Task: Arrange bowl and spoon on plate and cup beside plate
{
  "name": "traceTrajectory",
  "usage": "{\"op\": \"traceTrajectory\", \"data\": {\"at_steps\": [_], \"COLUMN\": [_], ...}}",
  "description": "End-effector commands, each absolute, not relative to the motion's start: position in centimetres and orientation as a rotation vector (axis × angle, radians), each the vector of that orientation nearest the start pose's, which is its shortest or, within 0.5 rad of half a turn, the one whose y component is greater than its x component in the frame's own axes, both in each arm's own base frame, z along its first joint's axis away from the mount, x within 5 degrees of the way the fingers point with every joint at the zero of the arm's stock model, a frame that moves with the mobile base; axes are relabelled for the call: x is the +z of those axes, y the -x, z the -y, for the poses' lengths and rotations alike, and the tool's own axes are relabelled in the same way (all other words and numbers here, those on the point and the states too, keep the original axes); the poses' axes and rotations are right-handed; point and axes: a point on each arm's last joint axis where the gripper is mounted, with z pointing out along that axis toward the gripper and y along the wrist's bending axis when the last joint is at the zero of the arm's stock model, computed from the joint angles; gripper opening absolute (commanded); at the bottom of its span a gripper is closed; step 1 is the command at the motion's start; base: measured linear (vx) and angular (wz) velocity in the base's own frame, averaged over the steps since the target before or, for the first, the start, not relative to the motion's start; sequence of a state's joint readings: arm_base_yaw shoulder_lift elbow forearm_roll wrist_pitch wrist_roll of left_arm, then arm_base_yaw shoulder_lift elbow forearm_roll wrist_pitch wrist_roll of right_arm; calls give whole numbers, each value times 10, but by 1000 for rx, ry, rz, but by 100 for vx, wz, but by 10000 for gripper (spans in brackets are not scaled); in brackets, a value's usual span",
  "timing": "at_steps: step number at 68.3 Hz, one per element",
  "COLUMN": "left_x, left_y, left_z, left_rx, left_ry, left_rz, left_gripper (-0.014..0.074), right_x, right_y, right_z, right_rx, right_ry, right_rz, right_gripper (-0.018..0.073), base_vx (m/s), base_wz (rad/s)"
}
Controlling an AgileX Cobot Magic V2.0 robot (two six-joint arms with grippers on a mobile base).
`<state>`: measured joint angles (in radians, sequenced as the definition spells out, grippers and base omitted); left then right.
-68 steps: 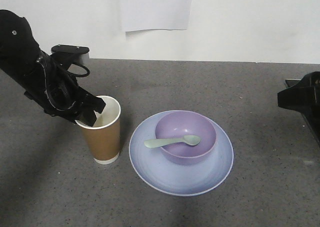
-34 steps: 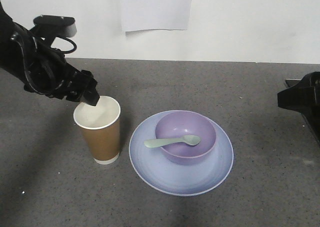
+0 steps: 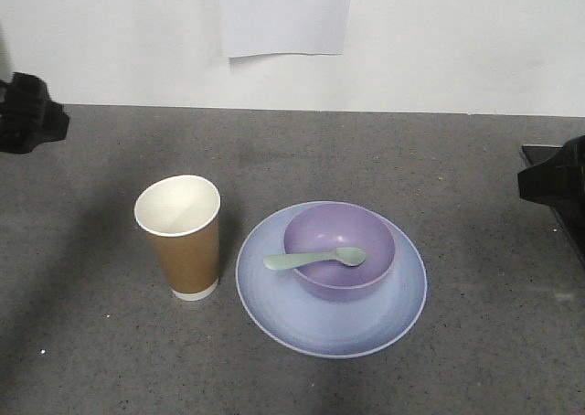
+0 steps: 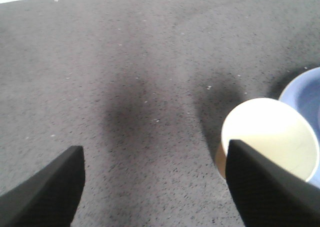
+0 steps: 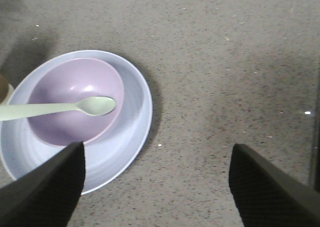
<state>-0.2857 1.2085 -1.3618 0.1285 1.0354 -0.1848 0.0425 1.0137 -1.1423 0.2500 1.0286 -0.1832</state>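
- Your table (image 3: 384, 150) is a grey speckled surface filling the front view up to its far edge against the white wall, where a sheet of paper (image 3: 286, 15) hangs.
- Your left arm has pulled well back since half a second ago: then its jaws hung just over the cup's rim, now only a black end of it (image 3: 29, 113) shows at the table's left edge, near the far left corner, well apart from the cup.
- Your right arm (image 3: 556, 182) sits at the table's right edge, as it did before, clear of everything.
- The plate (image 3: 366, 328) lies flat a little right of the table's middle, unmoved.
- The bowl (image 3: 315, 228) stands upright on the plate, toward its far side.
- The cup (image 3: 187, 255) stands upright just beside the plate's left rim, free of any grip; whether they touch you cannot tell.
- The spoon (image 3: 311, 260) lies across the bowl's rim, scoop inside, handle reaching out left over the plate.
- The left gripper (image 4: 155, 187) has its jaws spread wide with nothing between them, the cup below the right finger in its wrist view.
- The right gripper (image 5: 157, 187) likewise has its jaws wide apart, holding nothing, above bare table at the plate's right.
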Motion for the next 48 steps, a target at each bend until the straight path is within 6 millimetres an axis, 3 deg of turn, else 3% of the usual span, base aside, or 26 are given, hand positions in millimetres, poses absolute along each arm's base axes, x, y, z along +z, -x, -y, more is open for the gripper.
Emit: {"op": "traceTrajectory", "data": {"at_steps": [1, 15, 32, 41, 48], "left_x": [429, 408, 379, 363, 357], "left_y": [-208, -165, -118, -103, -96], "left_z": [50, 38, 25, 21, 18], "left_rx": [-94, -134, -174, -178, -180], "left_ry": [-94, -79, -77, -78, -77], "left_rz": [-2197, -2100, -1973, -1957, -1949], "left_gripper": [554, 554, 544, 478, 370], "right_x": [409, 398, 370, 357, 353], "right_y": [-175, -146, -108, -94, -89], "right_z": [-22, -16, -13, -12, -12], "right_rx": [186, 130, 114, 111, 109], "right_ry": [178, 126, 122, 118, 116], "right_rz": [-2231, -2151, -2093, -2061, -2044], "right_gripper": [577, 577, 574, 527, 434], "base_vx": [0, 0, 0, 0, 0], "base_wz": [0, 0, 0, 0, 0]}}
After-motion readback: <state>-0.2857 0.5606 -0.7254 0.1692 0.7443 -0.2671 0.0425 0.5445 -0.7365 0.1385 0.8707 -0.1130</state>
